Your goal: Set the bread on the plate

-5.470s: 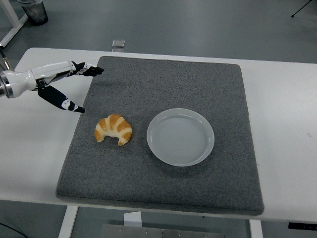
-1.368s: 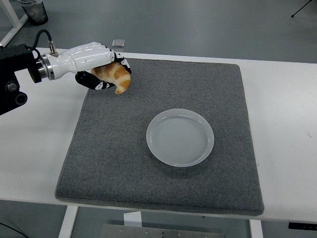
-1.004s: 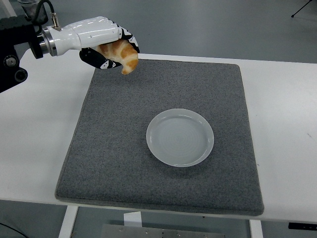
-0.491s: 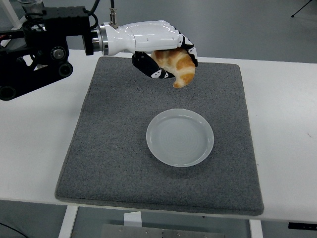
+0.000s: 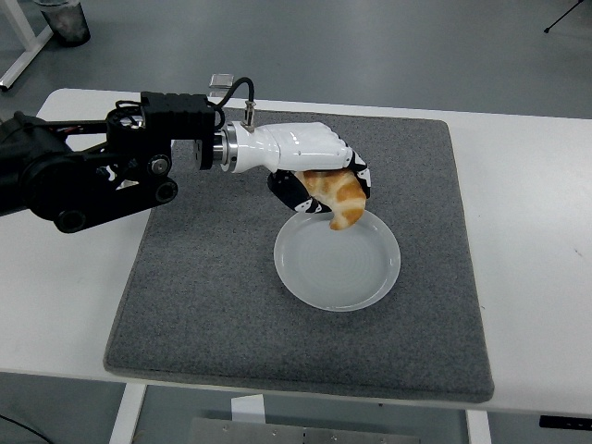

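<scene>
Head view: left hand (image 5: 310,176) is closed around the bread (image 5: 338,195), a golden croissant, with fingers curled over its top. Croissant's lower tip hangs over the far rim of the plate (image 5: 338,282), apparently not resting on it. Plate sits on the grey mat (image 5: 213,305) covering the white tabletop (image 5: 527,231).

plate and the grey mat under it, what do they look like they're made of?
Plate: pale grey-white, smooth, with a soft sheen and faint concentric rings; looks like plastic or melamine, though glazed ceramic can't be ruled out. Mat: dark grey, matte, with a fuzzy speckled texture and soft edges; reads as felt or a similar fabric pad.
</scene>
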